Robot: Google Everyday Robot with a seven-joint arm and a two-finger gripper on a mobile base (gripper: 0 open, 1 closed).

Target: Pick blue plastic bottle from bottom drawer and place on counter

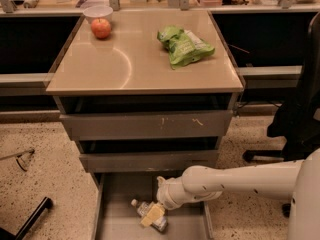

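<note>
One gripper [153, 215] over blue plastic bottle [140, 207] in bottom drawer [120, 225] — grip unclear, label unreadable.

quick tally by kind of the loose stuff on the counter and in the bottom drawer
apple: 1, on the counter
white bowl: 1, behind the apple
green snack bag: 1, on the counter
blue plastic bottle: 1, lying in the bottom drawer, with the gripper down on it
Total: 4

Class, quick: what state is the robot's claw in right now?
Claw: down in the bottom drawer, at the bottle; open or closed cannot be told.
</note>
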